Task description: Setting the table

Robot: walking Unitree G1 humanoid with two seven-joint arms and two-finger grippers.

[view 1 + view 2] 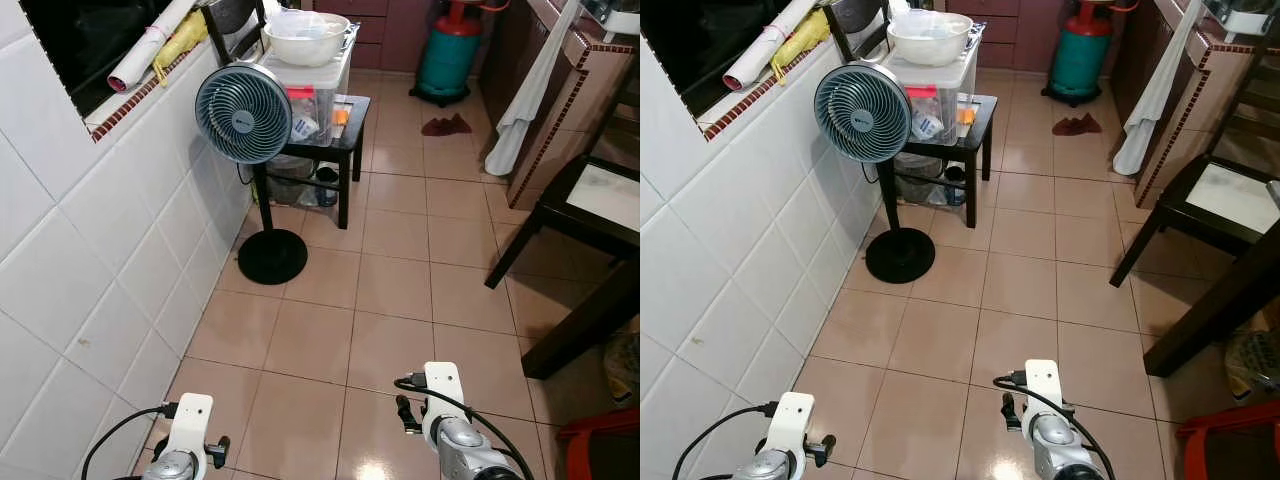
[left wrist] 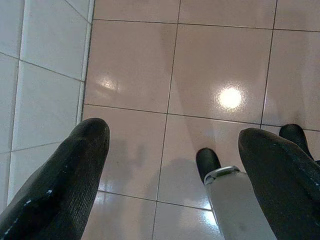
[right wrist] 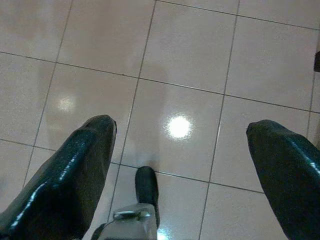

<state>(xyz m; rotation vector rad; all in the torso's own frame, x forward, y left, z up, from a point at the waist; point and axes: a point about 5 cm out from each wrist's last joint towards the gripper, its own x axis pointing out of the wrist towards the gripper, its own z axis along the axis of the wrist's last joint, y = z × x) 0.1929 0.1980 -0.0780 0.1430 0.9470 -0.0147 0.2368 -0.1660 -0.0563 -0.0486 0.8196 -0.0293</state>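
Dark wooden chair with pale seat sits at right edge, nothing visibly laid on it. Left gripper [image 2: 170, 165] and right gripper [image 3: 180, 165] hang low over pink floor tiles [image 1: 400, 290], fingers wide, empty, likely walking posture.

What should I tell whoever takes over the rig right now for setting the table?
Left pincer: open, empty, hanging over floor tiles by the white wall.
Right pincer: open, empty, over the floor.
Things: white bowl sits atop a clear plastic box on the small black chair behind the fan; dark chair at right.
Done or left: nothing in hand; the visible chair seat shows no dishes.
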